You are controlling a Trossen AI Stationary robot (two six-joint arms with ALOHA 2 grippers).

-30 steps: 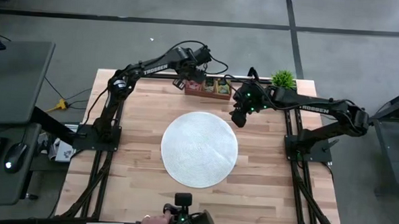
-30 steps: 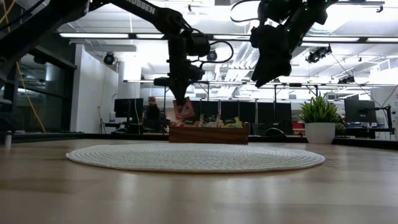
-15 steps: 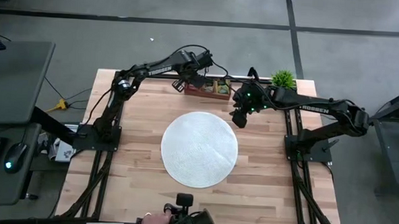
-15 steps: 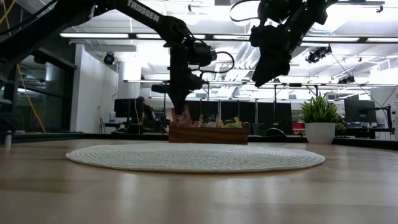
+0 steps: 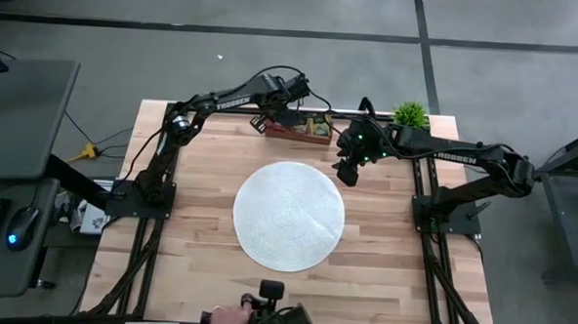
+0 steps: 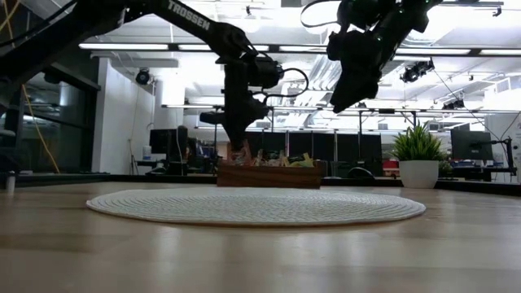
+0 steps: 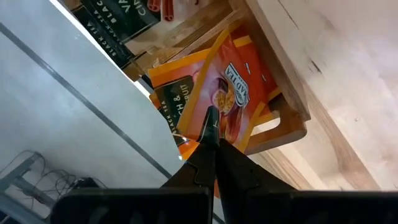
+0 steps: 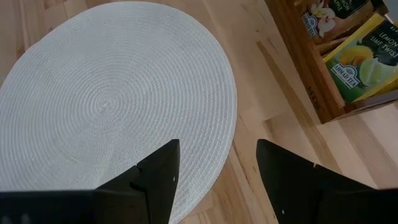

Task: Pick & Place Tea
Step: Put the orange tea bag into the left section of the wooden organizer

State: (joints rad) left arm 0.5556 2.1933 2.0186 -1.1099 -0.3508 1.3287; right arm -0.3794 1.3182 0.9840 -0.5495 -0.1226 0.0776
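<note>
While the left gripper [image 7: 214, 134], fingers pinched on an orange tea packet [image 7: 233, 99] in the wooden tray [image 5: 300, 131], finishes placing, opening to let go seems next; right gripper [image 8: 217, 165] hovers wide.

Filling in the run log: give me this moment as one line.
left gripper: shut, tips in tray at orange tea packet | right gripper: open, empty, raised beside mat | mat: bare

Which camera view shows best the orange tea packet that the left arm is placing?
The left wrist view: the orange tea packet fills the picture, with the shut left end effector over it. The high view shows only small colours in the wooden tray. The low view hides it behind the tray wall. The right wrist view misses it.
</note>
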